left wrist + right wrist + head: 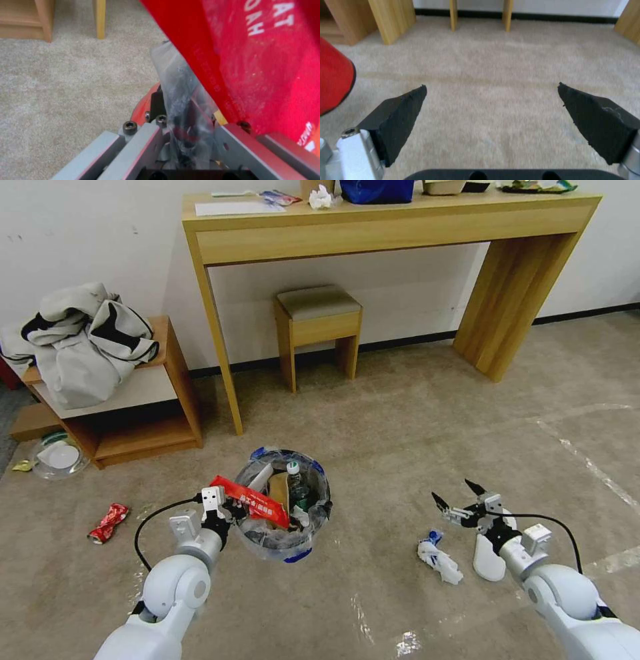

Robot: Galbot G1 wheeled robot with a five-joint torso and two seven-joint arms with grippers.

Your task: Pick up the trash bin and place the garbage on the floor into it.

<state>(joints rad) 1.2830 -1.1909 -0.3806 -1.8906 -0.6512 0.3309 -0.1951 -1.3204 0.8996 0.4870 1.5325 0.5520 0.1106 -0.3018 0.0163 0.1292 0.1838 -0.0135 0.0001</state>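
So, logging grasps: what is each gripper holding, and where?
Left gripper clamps the bag-lined blue-and-red round trash bin at its left rim. Right gripper holds nothing.

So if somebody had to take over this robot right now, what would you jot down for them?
Left claw: shut on the rim of the trash bin, holding it.
Right claw: open, empty, above the floor near a white slipper.
Done: red wrapper, bottle and brown carton sit in the bin.
Left: crumpled tissue and slipper by the right claw, crushed red can out to the robot's left.
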